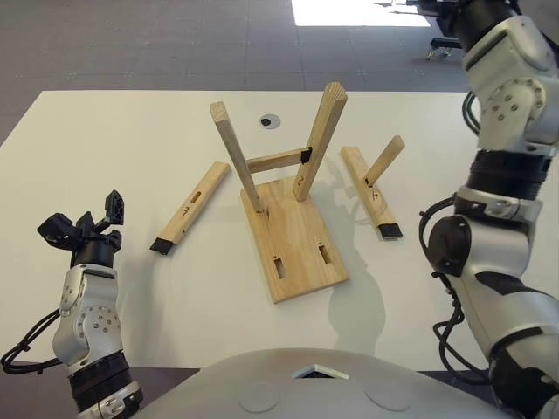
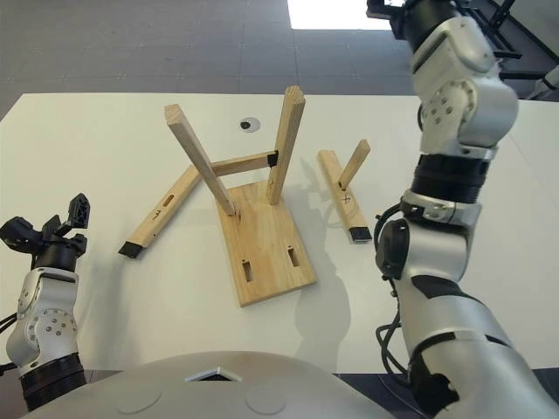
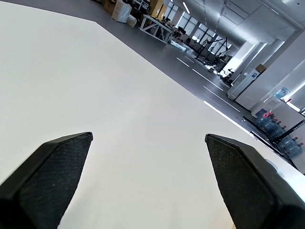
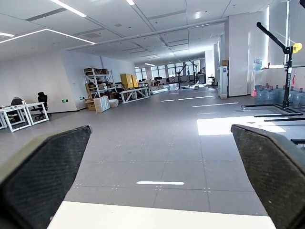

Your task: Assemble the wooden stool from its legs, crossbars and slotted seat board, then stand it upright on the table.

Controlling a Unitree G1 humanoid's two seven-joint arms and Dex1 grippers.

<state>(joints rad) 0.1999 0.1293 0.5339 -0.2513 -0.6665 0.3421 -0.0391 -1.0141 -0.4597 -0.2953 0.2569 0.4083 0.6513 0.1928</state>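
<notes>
Hovering over the near left part of the tabletop [image 1: 105, 140]: left claw [image 1: 85, 218], fingers [image 3: 47, 181] spread wide, holding nothing, with white surface showing between them.

Item 1: loose leg [image 1: 190, 208], lying flat, just beyond this claw and to its right. It has one slot in its upper face and a black pad on its near end. It is apart from the other parts.

Item 2: seat board [image 1: 293, 249], flat on the tabletop, farther right of the left claw than the loose leg. Two open slots [image 1: 277, 264] sit near its near end.

Item 3: two upright legs, left one [image 1: 236, 157] and right one [image 1: 316, 140]. They are set into the board's far end and lean away from each other toward the top.

Item 4: crossbar [image 1: 275, 161], joining the two upright legs about halfway up.

Item 5: second loose leg [image 1: 369, 190], flat on the tabletop, right of the board and near it, black pad on its near end.

Item 6: short crossbar [image 1: 386, 160], seated in that leg's slot and tilted up and to the right.

Item 7: round grommet [image 1: 270, 121], set in the tabletop beyond the upright legs.

Right claw [image 4: 161, 129]: raised high past the far right of the parts, fingers [image 4: 43, 171] wide apart, gripping nothing. It faces the room's floor, with the tabletop's far edge beneath it.
</notes>
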